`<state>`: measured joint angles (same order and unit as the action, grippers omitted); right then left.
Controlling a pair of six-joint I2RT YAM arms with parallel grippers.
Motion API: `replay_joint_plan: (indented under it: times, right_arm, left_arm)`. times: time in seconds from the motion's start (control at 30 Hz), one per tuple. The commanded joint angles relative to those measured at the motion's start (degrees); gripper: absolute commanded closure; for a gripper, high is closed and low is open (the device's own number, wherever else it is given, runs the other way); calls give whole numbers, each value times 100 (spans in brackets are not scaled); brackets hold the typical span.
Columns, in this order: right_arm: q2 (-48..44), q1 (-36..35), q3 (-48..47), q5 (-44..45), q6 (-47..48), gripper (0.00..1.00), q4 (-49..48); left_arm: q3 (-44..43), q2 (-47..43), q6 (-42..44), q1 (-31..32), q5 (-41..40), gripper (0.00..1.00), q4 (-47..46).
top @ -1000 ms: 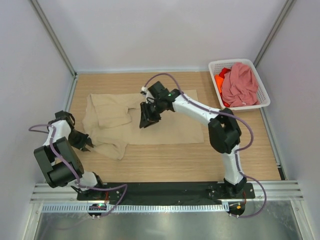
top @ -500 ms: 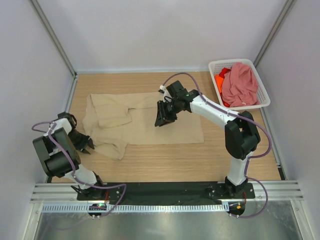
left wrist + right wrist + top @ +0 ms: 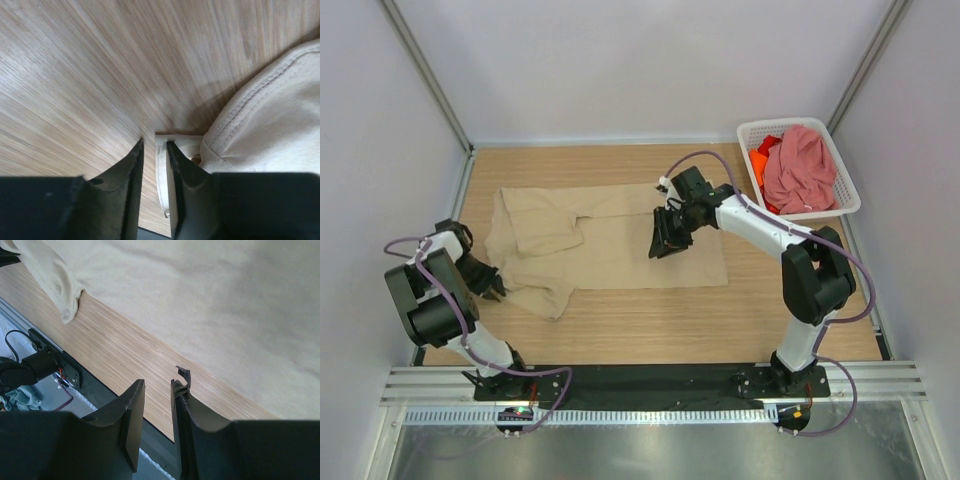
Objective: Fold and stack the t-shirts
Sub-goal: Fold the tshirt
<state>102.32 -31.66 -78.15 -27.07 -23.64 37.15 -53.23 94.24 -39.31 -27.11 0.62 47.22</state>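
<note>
The beige-tan t-shirt (image 3: pixel 620 240) lies spread over the table's middle, its left part bunched and folded over. My left gripper (image 3: pixel 492 287) sits low at that shirt's near-left edge. In the left wrist view its jaws (image 3: pixel 154 145) stand narrowly apart. A strip of hem (image 3: pixel 162 175) lies between them against the right finger, with bare wood showing on the other side. My right gripper (image 3: pixel 663 245) hovers over the shirt's middle, open and empty (image 3: pixel 157 384). The dusty pink t-shirt (image 3: pixel 802 170) and the bright orange one (image 3: pixel 759 163) lie in the basket.
The white lattice basket (image 3: pixel 842 165) stands at the table's far right corner. Grey walls close in the table on three sides. The black base rail (image 3: pixel 640 380) runs along the near edge. Bare wood (image 3: pixel 670 320) shows between the shirt and the rail.
My right arm has swung to the right across the beige shirt, with its gripper empty. The left gripper has stayed at the shirt's near-left edge and its jaws have narrowed.
</note>
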Motion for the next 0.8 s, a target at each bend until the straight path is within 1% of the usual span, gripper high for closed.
replay_joint_plan:
  times: [0.0, 0.1, 0.23, 0.33, 0.37, 0.47, 0.57, 0.67, 0.7, 0.77]
  right_arm:
    - [-292, 28, 19, 79, 158, 66, 12]
    - [-292, 37, 28, 79, 158, 66, 3]
    - [-301, 46, 19, 44, 114, 66, -49]
    - [-301, 55, 19, 70, 131, 66, -15]
    - [-283, 72, 28, 88, 123, 66, 20]
    - [-318, 151, 98, 175, 114, 66, 117]
    - [-362, 221, 212, 228, 175, 66, 205]
    - [-345, 300, 212, 325, 263, 66, 354]
    - [-336, 336, 212, 334, 298, 66, 416]
    - [-327, 380, 177, 316, 351, 66, 460]
  left_arm:
    - [-117, -124, 169, 57, -308, 78, -284]
    - [-108, -195, 152, 48, -317, 80, -170]
    - [-65, -116, 82, 48, -396, 87, -152]
    - [-29, -46, 73, 57, -466, 94, -213]
    - [-12, -46, 55, 57, -440, 100, -213]
    - [15, -151, 11, 57, -431, 100, -170]
    - [58, -502, -77, 57, -458, 100, 93]
    - [234, -1151, -339, 57, -510, 100, 471]
    - [243, -1519, -401, 231, -589, 100, 516]
    - [156, -1785, -647, 312, -625, 100, 753]
